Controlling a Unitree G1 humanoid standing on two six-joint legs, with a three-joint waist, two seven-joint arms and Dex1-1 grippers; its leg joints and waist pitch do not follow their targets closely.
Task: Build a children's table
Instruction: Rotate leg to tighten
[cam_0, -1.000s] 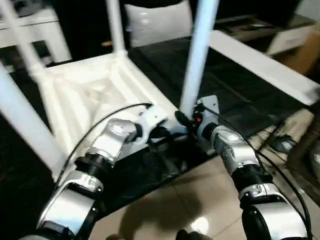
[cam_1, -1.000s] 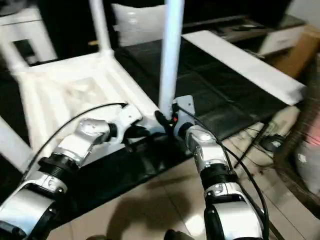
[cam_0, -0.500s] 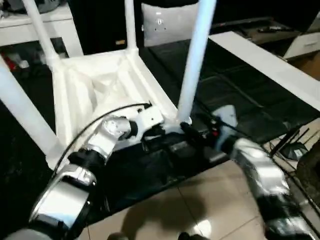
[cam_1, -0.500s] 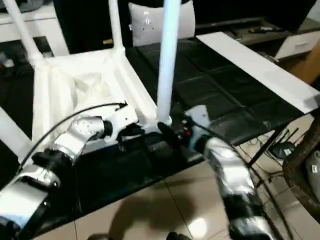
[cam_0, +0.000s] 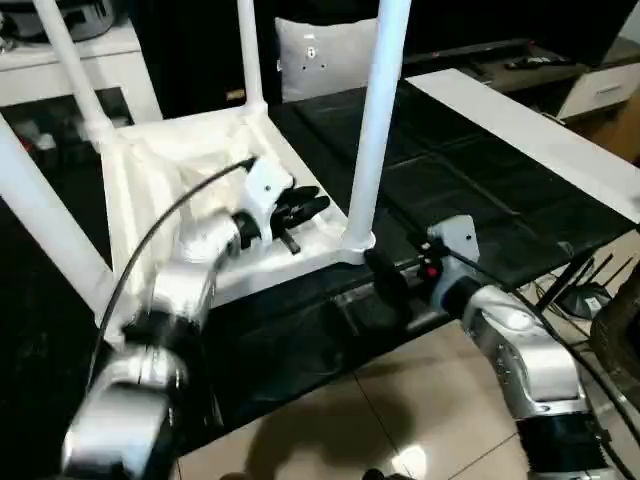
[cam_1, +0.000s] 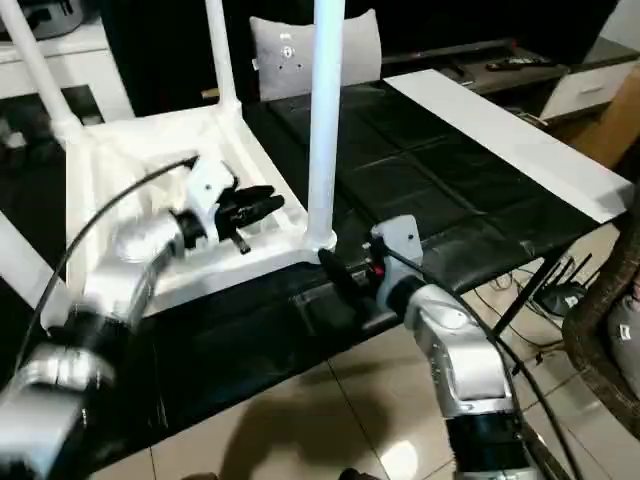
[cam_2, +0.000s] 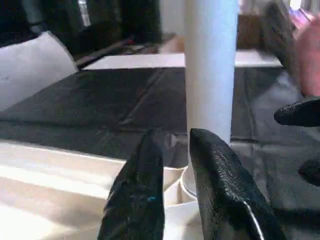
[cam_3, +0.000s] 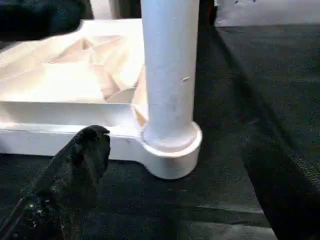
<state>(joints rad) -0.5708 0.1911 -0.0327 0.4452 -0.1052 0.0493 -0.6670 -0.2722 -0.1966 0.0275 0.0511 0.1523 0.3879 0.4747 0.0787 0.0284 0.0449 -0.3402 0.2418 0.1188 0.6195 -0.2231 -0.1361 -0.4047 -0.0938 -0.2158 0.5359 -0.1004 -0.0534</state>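
**Upturned table, fourth leg seated, both grippers free of it**

Head views: the children's table lies upside down at centre left on a black mat, legs rising out of frame. The left gripper hovers over the ribbed underside, fingers slightly parted, grasping nothing. The right gripper, lower centre, is spread wide beside the near leg.

Left wrist view: fingers narrowly apart before the leg, apart from it.

Right wrist view: the leg stands in its corner socket — one finger nearby.

Risk: an arm brushing the leg could tilt it if not fully seated.
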